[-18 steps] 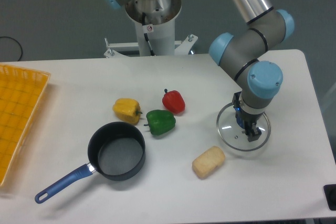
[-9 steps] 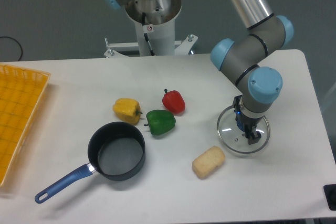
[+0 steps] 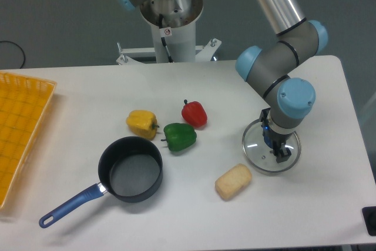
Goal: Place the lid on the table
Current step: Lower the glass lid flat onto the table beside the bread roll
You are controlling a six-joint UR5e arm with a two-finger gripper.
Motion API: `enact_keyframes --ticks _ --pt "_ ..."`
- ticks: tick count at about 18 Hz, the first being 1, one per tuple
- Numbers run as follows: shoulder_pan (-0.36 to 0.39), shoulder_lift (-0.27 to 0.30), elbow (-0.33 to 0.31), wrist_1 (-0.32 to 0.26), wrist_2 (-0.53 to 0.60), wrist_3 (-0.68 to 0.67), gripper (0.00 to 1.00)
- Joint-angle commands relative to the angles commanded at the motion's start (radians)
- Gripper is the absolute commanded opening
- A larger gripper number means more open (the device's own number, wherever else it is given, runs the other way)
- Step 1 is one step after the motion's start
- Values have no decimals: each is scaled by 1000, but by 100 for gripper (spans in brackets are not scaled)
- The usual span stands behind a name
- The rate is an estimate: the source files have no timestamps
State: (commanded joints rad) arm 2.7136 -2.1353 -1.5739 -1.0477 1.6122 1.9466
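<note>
Camera view, from the front edge of the white desk [image 3: 317, 216] backward: nearest lay the black saucepan [image 3: 130, 177], its blue handle reaching toward the lower left corner. Just right of it, well apart, sat a pale yellow sponge-like block [image 3: 233, 181]. Behind that block the lid [image 3: 255, 142] rested low at the desk's right side, its thin silver rim showing as a ring around clear glass; whether it touched the surface fully could not be told. The pincer [image 3: 278, 150] stood over the lid's middle, pointing down, and its fingers seemed closed about the small central knob, though the knob itself was hidden and the grip could not be confirmed. Compared with a second earlier, the lid and pincer had shifted only slightly, a little leftward and down in the picture, and the arm's wrist joints had turned a touch.

Farther back, near the desk's middle, a green pepper [image 3: 179, 137] sat between a yellow pepper [image 3: 142, 123] on its left and a red pepper [image 3: 194, 113] behind it to the right; none had moved. At the far left edge lay the yellow gridded tray [image 3: 20, 127]. Beyond the desk rose the arm's base column [image 3: 170, 22].
</note>
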Motion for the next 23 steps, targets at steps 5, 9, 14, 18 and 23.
enact_keyframes --ticks 5,9,14,18,23 --pt "0 -8 -3 17 -2 -2 63" --pt "0 -11 -3 21 -2 -2 63" --pt "0 -11 -3 23 -2 -2 63" --pt "0 -11 -3 23 -2 -2 63" --pt "-2 -12 -5 25 0 -2 63"
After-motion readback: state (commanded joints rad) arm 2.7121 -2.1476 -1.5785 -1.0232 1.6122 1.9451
